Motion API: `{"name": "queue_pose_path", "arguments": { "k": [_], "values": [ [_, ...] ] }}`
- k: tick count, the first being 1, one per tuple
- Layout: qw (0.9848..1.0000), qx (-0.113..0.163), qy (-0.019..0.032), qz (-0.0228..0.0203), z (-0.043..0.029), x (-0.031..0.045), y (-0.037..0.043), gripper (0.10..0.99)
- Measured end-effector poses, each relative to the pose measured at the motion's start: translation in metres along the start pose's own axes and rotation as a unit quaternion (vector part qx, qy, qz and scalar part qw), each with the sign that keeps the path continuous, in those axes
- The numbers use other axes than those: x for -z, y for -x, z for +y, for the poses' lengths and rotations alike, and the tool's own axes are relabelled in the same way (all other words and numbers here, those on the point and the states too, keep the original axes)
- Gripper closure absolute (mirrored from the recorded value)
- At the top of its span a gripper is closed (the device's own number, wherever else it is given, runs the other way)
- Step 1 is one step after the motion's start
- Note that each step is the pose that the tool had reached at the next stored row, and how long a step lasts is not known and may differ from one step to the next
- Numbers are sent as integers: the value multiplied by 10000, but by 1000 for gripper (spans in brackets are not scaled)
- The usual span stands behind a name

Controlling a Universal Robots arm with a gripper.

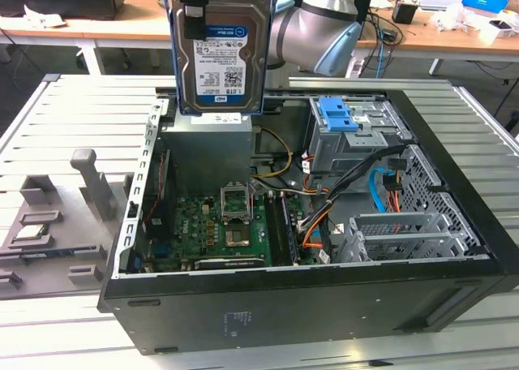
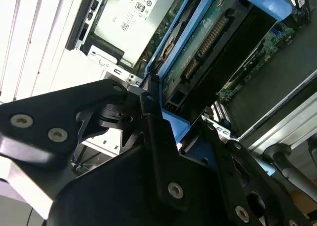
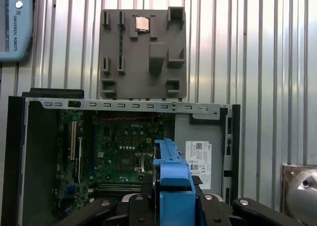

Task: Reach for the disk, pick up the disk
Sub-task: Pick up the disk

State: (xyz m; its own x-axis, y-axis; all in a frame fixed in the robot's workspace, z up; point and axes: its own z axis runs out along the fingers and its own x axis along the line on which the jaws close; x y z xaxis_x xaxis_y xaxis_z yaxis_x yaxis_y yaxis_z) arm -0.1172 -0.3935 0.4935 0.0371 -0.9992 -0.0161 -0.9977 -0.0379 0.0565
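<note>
- The claw (image 1: 193,3) is closed on the disk (image 1: 220,53). In the second wrist view its black fingers (image 2: 157,137) press on the disk's flat faces, one on each side.
- The one disk is held upright, label towards the exterior view, above the open computer case (image 1: 462,256).
- Just under the disk sits one grey power supply box (image 1: 207,143).
- Beside that, towards the exterior view's right, is one metal drive cage with a blue latch (image 1: 339,114).
- One green circuit board (image 1: 215,228) lies on the case floor, with orange and blue cables (image 1: 312,224) beside it.
- Outside the case, on the slatted table (image 1: 81,110), is one grey holder tray (image 3: 143,52) with one small chip (image 3: 142,24) in it.
</note>
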Motion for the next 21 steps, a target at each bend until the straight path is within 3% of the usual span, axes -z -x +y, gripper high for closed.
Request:
{"name": "queue_pose_path", "arguments": {
  "k": [21],
  "values": [
    [10000,0,0,0,-98,7,-169,718]
  ]
}}
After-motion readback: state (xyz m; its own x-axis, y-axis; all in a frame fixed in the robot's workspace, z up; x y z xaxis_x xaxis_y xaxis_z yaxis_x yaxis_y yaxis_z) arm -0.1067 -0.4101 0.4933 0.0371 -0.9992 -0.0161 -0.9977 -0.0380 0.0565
